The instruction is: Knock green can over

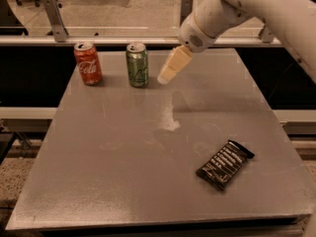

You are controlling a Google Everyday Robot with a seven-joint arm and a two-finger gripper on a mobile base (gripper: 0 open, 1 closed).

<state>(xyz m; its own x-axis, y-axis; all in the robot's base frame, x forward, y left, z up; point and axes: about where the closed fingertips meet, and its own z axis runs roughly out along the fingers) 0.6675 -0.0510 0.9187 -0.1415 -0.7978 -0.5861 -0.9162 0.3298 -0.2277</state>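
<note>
Your gripper (167, 75) hangs tilted just right of the upright green can (137, 64), low enough for a sideways shove; whether it is parted or closed, I cannot tell.

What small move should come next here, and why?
Probably a short sideways sweep of the end effector into the green can. The can stands upright near the table's far edge. The end effector hangs close beside it but apart, on the side away from the Coca-Cola can, so a push against the green can's side would likely tip it.
</note>
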